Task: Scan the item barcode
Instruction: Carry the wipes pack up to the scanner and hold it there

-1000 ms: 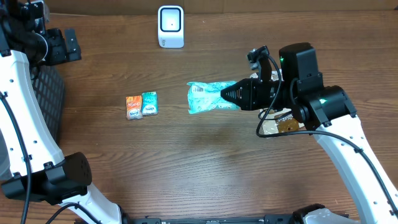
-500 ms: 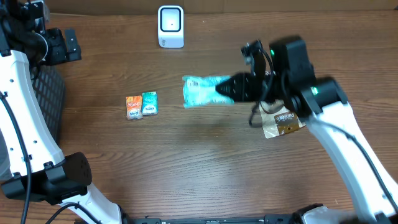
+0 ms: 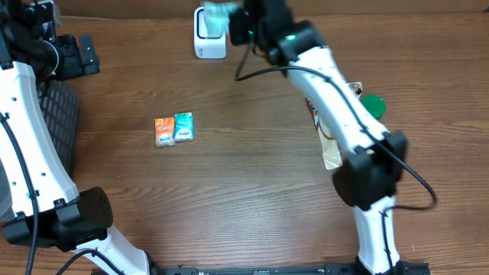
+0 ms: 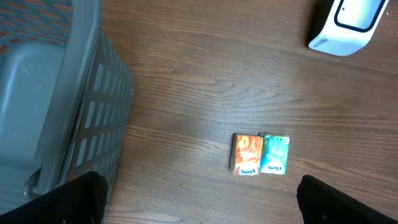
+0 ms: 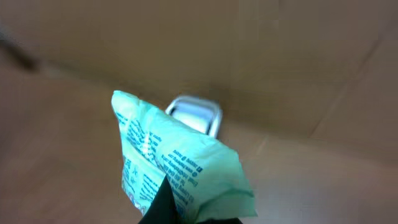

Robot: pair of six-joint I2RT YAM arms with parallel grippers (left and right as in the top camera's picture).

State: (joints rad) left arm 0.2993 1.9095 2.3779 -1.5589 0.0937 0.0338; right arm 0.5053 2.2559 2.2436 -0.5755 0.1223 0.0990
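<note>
Mint-green crinkly plastic packet (image 3: 217, 9) hangs at the table's far edge, over the top of the white boxy barcode scanner (image 3: 209, 37), clenched in the right gripper (image 3: 235, 19). Only the right wrist view shows print on the packet (image 5: 180, 168), with the scanner (image 5: 194, 113) blurred behind. The left wrist view shows the left gripper (image 4: 199, 205) released wide, holding nothing, beside a grey slatted plastic basket (image 4: 74, 112). On the brown wood-grain table (image 3: 252, 198) a small orange pack (image 3: 163, 131) touches a small teal pack (image 3: 183, 127). The right arm (image 3: 336, 99) partly hides a brown printed pouch (image 3: 331, 156) near a green round object (image 3: 373, 105).
</note>
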